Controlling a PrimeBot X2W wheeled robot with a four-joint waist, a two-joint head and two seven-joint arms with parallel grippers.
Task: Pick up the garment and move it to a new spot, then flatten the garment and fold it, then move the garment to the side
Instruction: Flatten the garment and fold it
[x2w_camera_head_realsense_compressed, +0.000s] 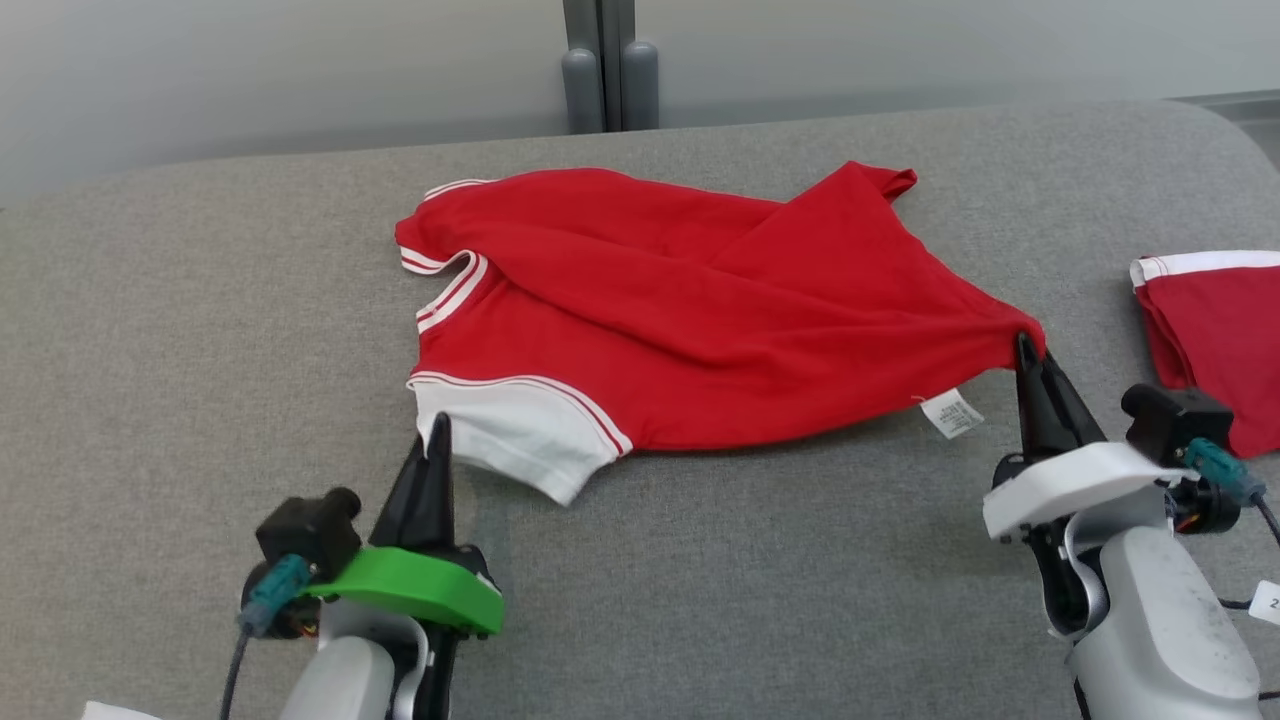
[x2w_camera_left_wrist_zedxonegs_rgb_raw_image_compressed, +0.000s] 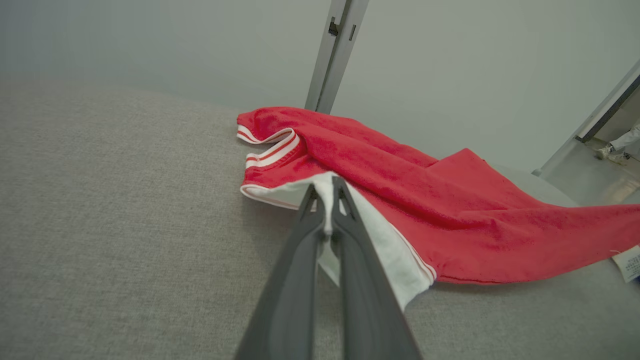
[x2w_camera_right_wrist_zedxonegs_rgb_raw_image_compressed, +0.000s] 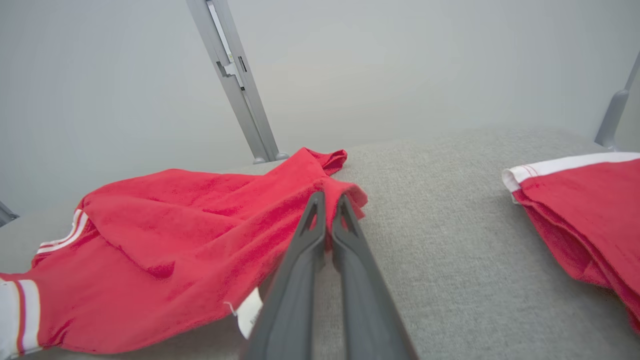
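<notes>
Step in hand: taking hold for the pick-up. Left gripper (x2w_camera_head_realsense_compressed: 438, 428) pinched tight on the white sleeve (x2w_camera_head_realsense_compressed: 520, 432), right gripper (x2w_camera_head_realsense_compressed: 1025, 347) pinched tight on the hem corner (x2w_camera_head_realsense_compressed: 1012, 322) of the garment (x2w_camera_head_realsense_compressed: 680, 300), rumpled mid-way on the grey padded surface (x2w_camera_head_realsense_compressed: 200, 300). Next, probably: lifting both ends together, evenly.

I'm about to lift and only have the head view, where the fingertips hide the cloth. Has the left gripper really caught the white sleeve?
Observer: Yes. The left wrist view shows the left gripper shut on the garment, a strip of its white sleeve squeezed between the fingers.
Operator: And the right side?
Observer: In the right wrist view the right gripper is shut on the red hem corner, which bunches around its tips.
</notes>
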